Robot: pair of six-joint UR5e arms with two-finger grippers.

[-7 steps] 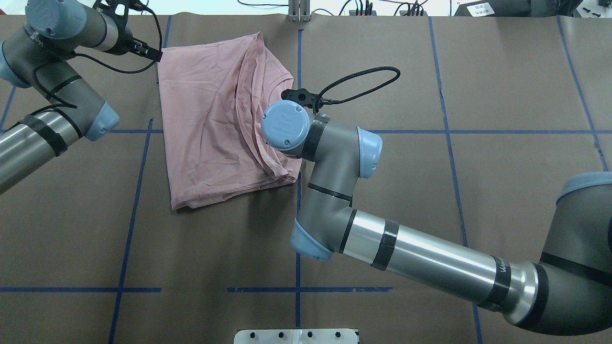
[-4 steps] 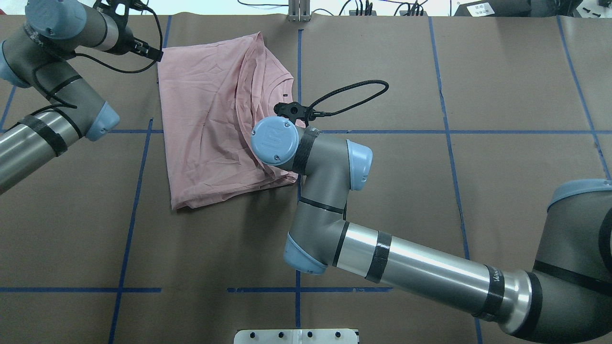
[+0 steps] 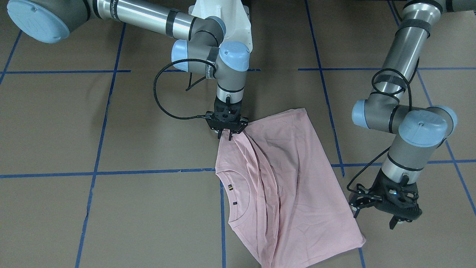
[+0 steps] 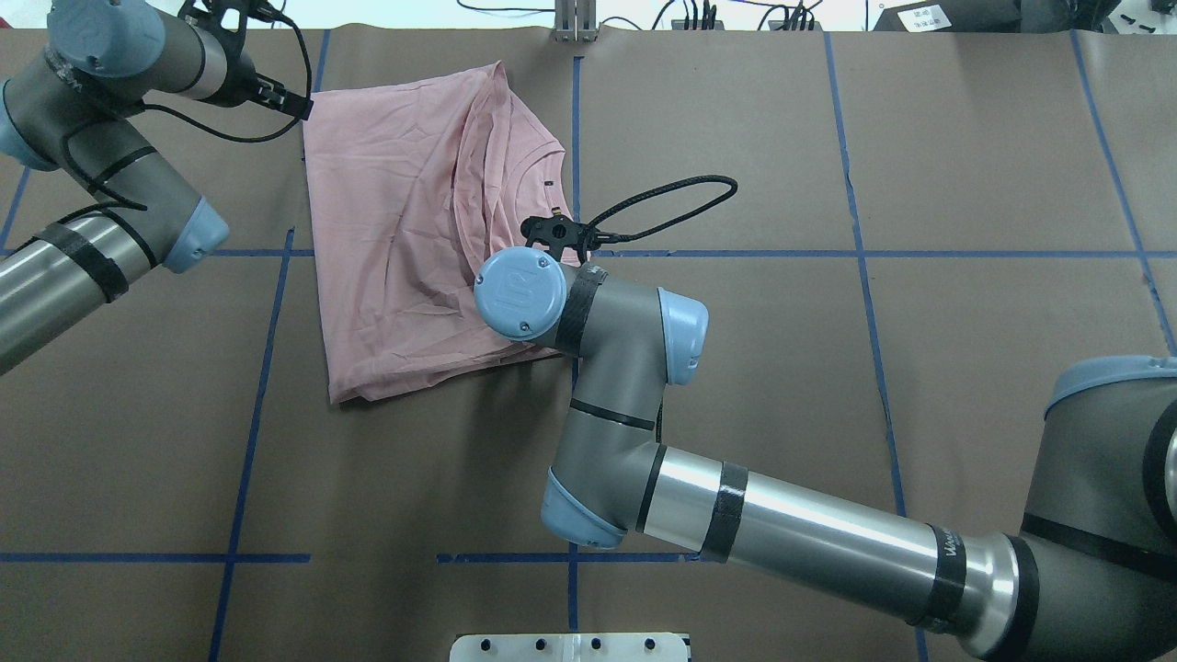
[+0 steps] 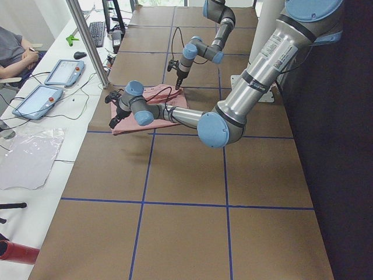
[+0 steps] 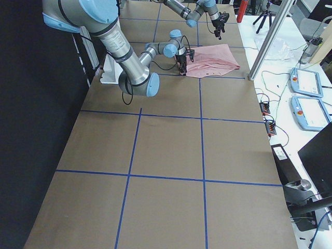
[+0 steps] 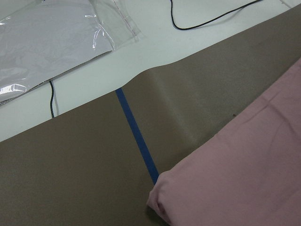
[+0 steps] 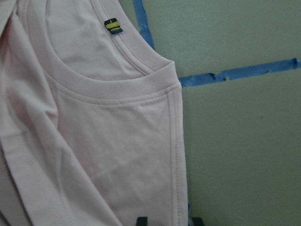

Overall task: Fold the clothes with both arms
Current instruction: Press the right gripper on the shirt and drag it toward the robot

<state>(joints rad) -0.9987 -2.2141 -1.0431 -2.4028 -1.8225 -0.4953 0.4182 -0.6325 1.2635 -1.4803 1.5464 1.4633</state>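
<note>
The pink T-shirt (image 4: 405,239) lies folded on the brown table (image 4: 965,138). It is close to the far edge, the one away from the robot, and on the robot's left half. One side of the shirt reaches the blue tape line (image 4: 577,119) that runs down the middle of the table. The shirt is smooth on its left part. On the side near the middle it is bunched up in long wrinkles. Its round collar (image 8: 108,88) is on that middle side too, and a little yellow and black tag (image 8: 112,26) sits inside it. The right arm (image 4: 809,533) reaches in from the right side of the table and bends down over the shirt. The right claw (image 3: 226,136) points straight down at the shirt corner that is nearest the robot and the middle line. Its two fingers are still a little apart and closing, on either side of the edge of the shirt by the shoulder. The cloth lies near them in folds. In the right wrist view the black fingertips (image 8: 141,220) show at the bottom with the shirt's edge between them. The left arm (image 4: 83,248) comes in from the left side of the table. The left claw (image 3: 373,219) hangs just beside the shirt's far left corner, near the far edge. Its fingers are spread wide apart and it holds nothing. A clear plastic bag (image 7: 51,42) lies on the white bench past the far edge.
</note>
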